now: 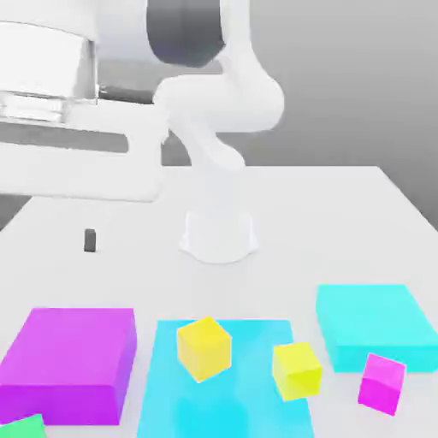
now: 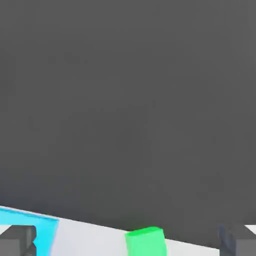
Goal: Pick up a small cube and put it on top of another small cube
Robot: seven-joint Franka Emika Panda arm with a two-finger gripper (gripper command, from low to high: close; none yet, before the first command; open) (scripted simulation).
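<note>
Gripper [image 2: 127, 240]: spread wide, pinching nothing.
Green cube [image 1: 26, 427]: close by the near side of the purple block [image 1: 68, 359], toward the exterior view's left.
Descent: might clip the purple block if lowered off-centre.
Pink cube [image 1: 381, 384]: well to the purple block's exterior-view right.

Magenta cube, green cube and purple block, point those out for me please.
Magenta cube [image 1: 381, 383]: exterior view, on its side facing the camera.
Green cube [image 2: 146, 244]: hand view, on its visible side face.
Purple block [image 1: 70, 345]: exterior view, on its top face.
</note>
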